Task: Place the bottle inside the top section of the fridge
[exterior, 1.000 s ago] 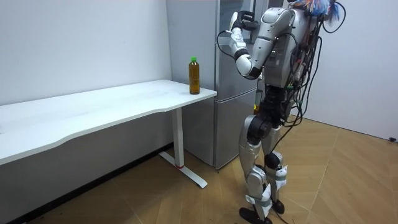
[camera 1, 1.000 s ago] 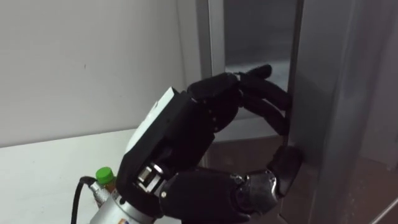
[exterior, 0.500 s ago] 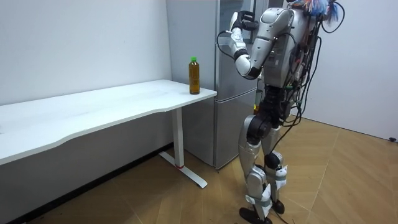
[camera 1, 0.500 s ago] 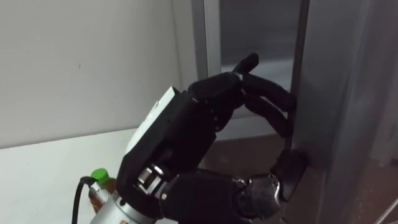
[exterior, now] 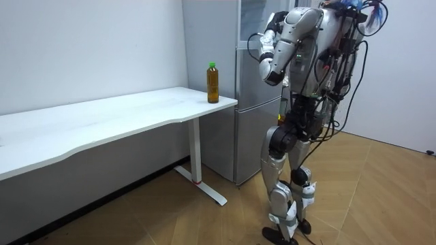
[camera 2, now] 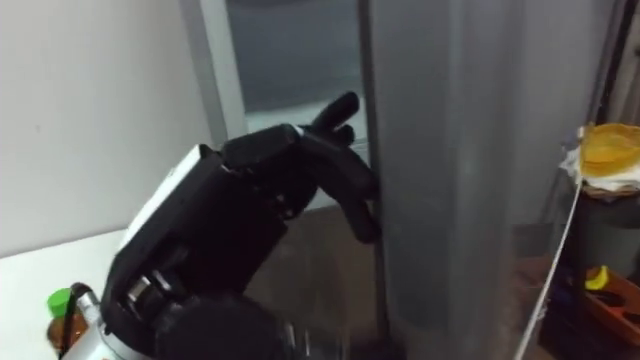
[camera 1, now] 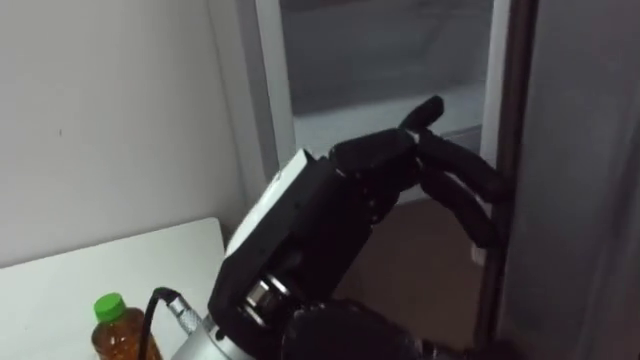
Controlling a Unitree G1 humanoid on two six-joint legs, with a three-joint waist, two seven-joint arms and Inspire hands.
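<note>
Fridge [exterior: 253,109] stage only: upper door [camera 2: 450,150] part open, nothing loaded yet.
Robot's standing right at the fridge, by the end of the white tabletop [exterior: 122,112]. The left robot hand [camera 1: 340,215] is up at the upper door with its fingers hooked round the door's edge, so I'd guess it's mid-pull. Gap shows a slice of the upper compartment [camera 1: 380,60] but I can't tell what's in there. Green-capped bottle [exterior: 212,83] of brown drink sits upright on the tabletop corner nearest the fridge, nothing touching it. Left to do as I read it: door wider, grab bottle, put it inside.
</note>
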